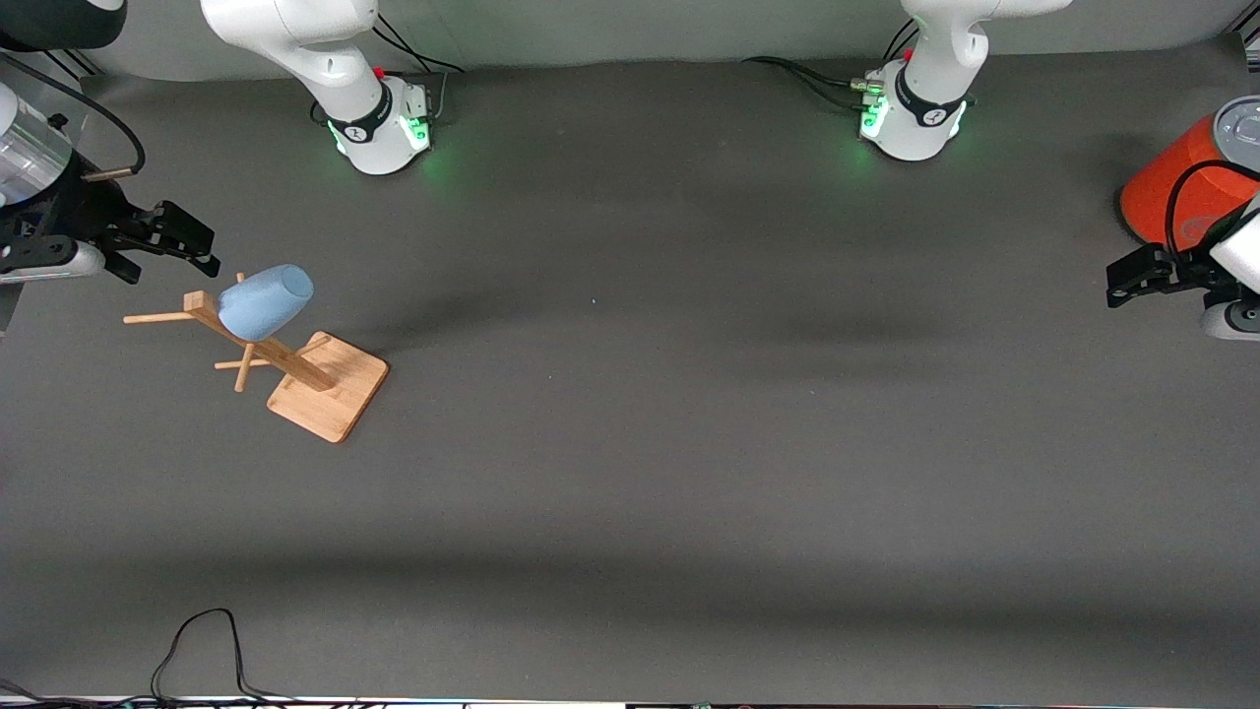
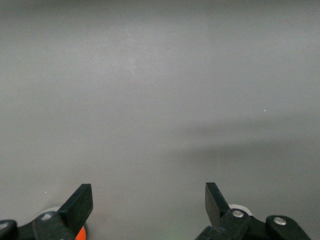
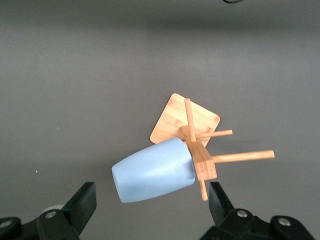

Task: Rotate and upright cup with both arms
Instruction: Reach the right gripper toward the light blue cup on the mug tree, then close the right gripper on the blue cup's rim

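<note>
While both grippers hang spread and empty at the table's two ends, the cup (image 1: 265,300) sits tilted on a peg of the wooden rack (image 1: 295,369), its closed bottom pointing up and away from the post. The rack stands on its square base toward the right arm's end of the table. The right gripper (image 1: 182,241) hovers near the cup, above the rack's top, jaws wide apart and touching nothing; in the right wrist view the cup (image 3: 155,170) and rack (image 3: 197,137) lie between its fingers (image 3: 82,202). The left gripper (image 1: 1132,276) waits open over bare table (image 1: 689,443) beside the orange can (image 1: 1186,182), well apart from the cup
</note>
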Robot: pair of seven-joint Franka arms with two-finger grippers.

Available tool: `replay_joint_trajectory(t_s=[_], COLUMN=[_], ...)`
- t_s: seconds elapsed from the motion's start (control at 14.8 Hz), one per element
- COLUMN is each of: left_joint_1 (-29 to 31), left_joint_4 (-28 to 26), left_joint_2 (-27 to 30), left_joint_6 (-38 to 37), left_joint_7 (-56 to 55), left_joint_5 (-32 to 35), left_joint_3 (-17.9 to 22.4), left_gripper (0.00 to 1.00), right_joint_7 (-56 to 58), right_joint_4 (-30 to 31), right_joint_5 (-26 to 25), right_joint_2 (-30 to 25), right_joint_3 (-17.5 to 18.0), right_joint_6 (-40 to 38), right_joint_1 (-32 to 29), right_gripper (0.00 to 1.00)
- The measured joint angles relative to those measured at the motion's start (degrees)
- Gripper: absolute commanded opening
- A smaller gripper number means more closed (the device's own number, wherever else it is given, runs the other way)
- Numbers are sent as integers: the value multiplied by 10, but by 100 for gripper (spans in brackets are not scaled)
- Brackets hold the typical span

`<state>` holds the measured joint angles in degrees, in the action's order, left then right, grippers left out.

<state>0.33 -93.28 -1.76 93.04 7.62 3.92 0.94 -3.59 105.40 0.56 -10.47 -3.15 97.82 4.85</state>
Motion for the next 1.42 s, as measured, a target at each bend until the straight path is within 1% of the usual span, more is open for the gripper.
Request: replay_joint_trajectory(t_s=[0.07, 0.2, 0.34, 0.47, 0.54, 0.68, 0.81, 1.42], left_joint_1=[0, 0, 0, 0, 0, 0, 0, 0], left_joint_4=[0, 0, 0, 0, 0, 0, 0, -1], left_joint_2=[0, 0, 0, 0, 0, 0, 0, -1], left_joint_6=[0, 0, 0, 0, 0, 0, 0, 0], left_joint_7=[0, 0, 0, 0, 0, 0, 0, 0], left_joint_5=[0, 0, 0, 0, 0, 0, 0, 0], left_joint_3=[0, 0, 0, 0, 0, 0, 0, 0], left_gripper=[100, 100, 100, 100, 100, 100, 100, 100], right_joint_7=[-53, -183, -312, -411, -442, -476, -484, -511], right_joint_4=[-8, -13, -11, -1, 9, 32, 59, 158], right_joint_5=[9, 49, 78, 98, 108, 132, 140, 152], right_joint_2=[4, 9, 13, 19, 21, 24, 25, 29], right_joint_3=[0, -2, -11, -22, -32, -61, -77, -75], right_joint_6=[-12, -23, -28, -34, -34, -33, -22, 101], right_joint_1=[0, -1, -1, -1, -2, -2, -5, -5], right_gripper=[100, 100, 100, 100, 100, 100, 100, 100])
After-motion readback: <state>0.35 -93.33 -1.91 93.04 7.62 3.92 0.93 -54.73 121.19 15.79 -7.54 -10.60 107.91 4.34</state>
